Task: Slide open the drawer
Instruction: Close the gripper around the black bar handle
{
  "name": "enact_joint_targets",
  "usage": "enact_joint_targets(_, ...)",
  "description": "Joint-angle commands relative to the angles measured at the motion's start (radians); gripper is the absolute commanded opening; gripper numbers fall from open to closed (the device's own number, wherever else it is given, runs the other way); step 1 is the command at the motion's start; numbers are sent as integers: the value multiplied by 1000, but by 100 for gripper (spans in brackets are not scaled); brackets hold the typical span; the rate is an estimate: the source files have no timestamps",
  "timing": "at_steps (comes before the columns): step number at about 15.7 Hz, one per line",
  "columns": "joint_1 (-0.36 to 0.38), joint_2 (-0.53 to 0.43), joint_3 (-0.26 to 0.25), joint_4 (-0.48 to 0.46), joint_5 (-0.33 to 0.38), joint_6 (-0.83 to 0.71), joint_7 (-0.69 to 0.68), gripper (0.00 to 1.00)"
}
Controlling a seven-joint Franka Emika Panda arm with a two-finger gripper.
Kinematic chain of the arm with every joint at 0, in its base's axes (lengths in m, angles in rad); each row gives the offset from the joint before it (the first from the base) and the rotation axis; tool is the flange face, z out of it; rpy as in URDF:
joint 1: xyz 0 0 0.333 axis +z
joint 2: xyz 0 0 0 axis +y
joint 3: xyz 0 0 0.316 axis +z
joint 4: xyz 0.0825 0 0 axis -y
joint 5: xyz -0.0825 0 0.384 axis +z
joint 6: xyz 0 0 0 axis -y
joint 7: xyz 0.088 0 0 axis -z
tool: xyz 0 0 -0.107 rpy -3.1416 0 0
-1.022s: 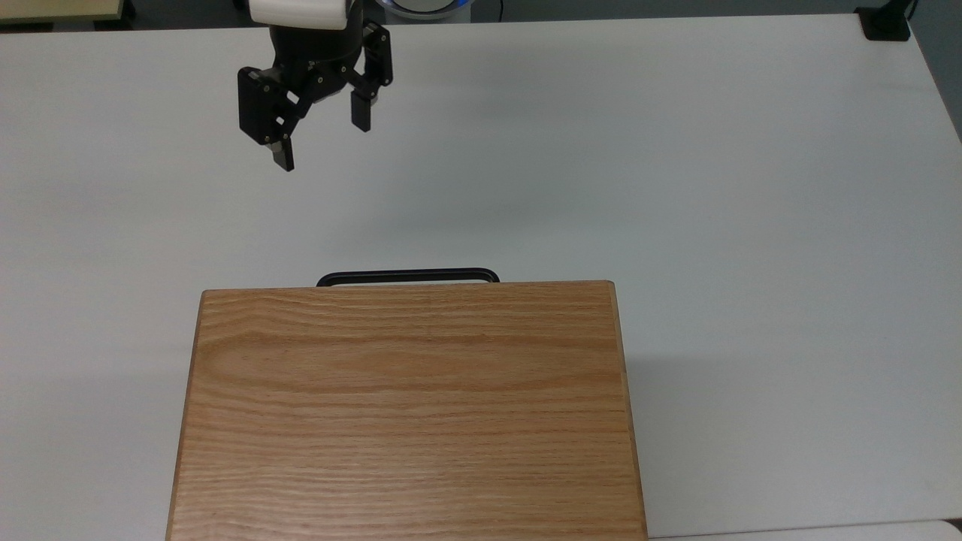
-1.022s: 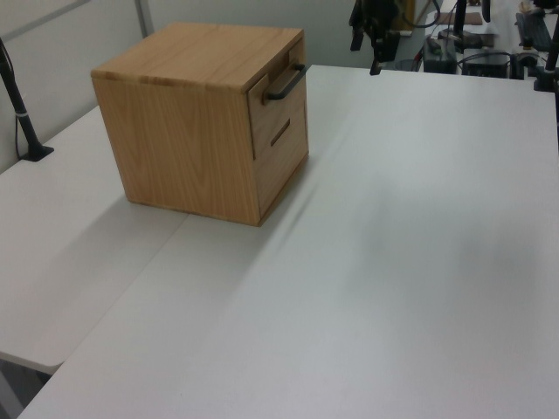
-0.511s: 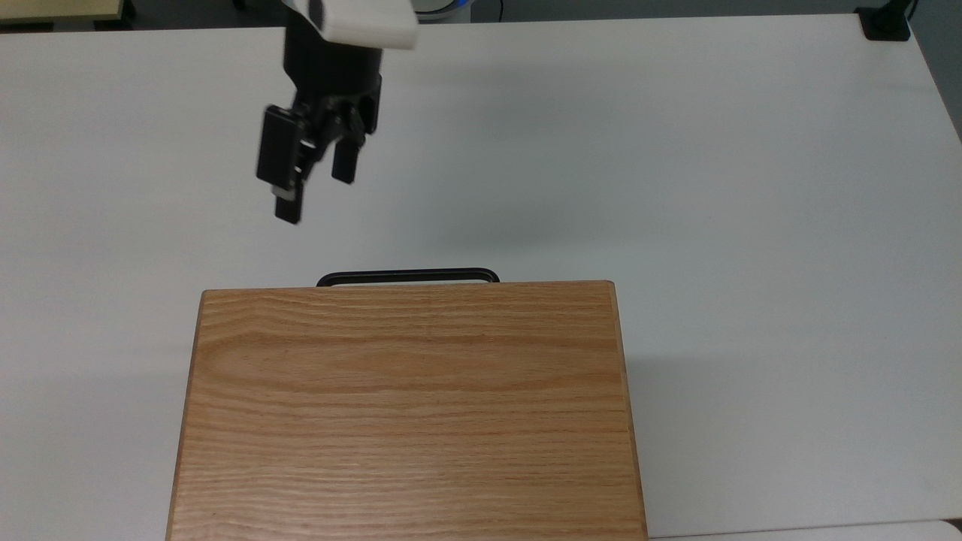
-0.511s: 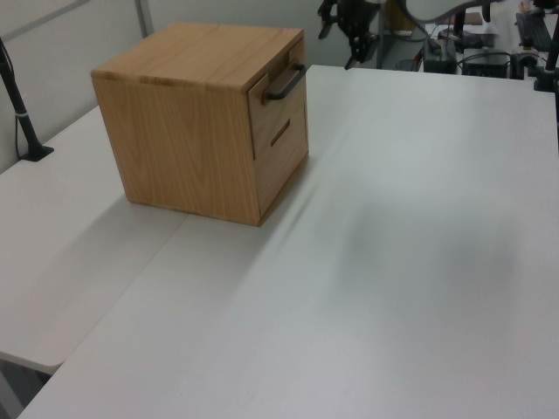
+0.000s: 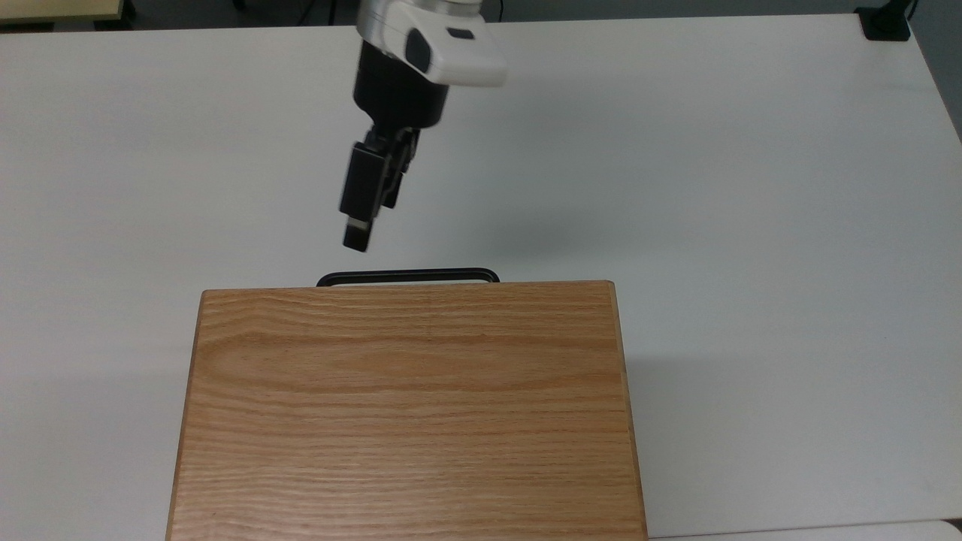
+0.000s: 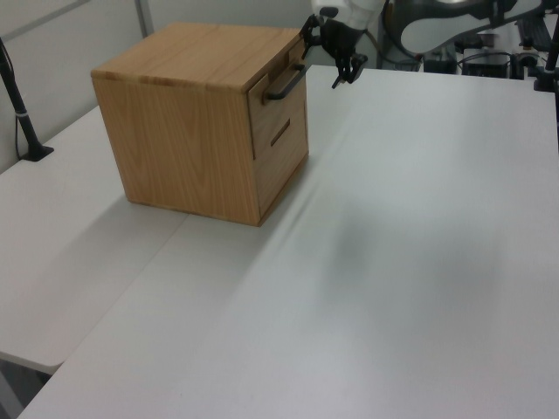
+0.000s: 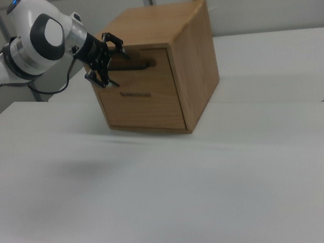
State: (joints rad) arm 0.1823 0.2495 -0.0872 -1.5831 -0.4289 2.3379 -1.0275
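The drawer (image 7: 156, 74) is the upper front panel of the light oak cabinet (image 5: 406, 406) and sits shut, flush with the front. Its thin black bar handle (image 5: 408, 276) (image 6: 286, 83) (image 7: 139, 65) runs across the panel. My gripper (image 5: 358, 234) (image 6: 324, 58) (image 7: 108, 61) hovers just in front of the handle's left end in the top view, apart from it. It is turned so one finger is above the other, open, with nothing between the fingers. In the left view the drawer (image 6: 297, 96) faces right.
A lower drawer with a slot pull (image 7: 137, 95) sits beneath the upper one. The white table (image 5: 714, 188) spreads wide around the cabinet. A black clamp (image 5: 885, 24) stands at the top view's upper right corner, and a black post (image 6: 22, 113) at the left view's left.
The gripper has travelled from the far table edge toward the cabinet and to the top view's right. It has rotated from fingers side by side to one above the other.
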Motion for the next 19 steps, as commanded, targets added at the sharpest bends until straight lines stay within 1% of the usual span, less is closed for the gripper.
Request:
enact_joint_targets(1,9,19,-6,-11,-47,72,-14,93)
enact_joint_targets(3,14,42,-6,-9,-54,110,-13,92)
enact_joint_targets(4,28,53,-8,-5,-56,122,-13,92)
enact_joint_targets(5,31,65,-8,-3,-67,135,-11,87)
enact_joint_targets(6,31,70,-9,-3,-74,153,-9,80)
enact_joint_targets(9,37,73,-11,-5,-73,179,-6,60)
enact_joint_targets(13,37,76,-13,-11,-74,182,-8,37)
enact_joint_targets(16,39,65,-11,-12,-73,181,10,26)
enact_joint_targets(18,42,50,-9,-34,-73,179,36,17)
enact_joint_targets(19,46,37,-8,-52,-73,179,46,16)
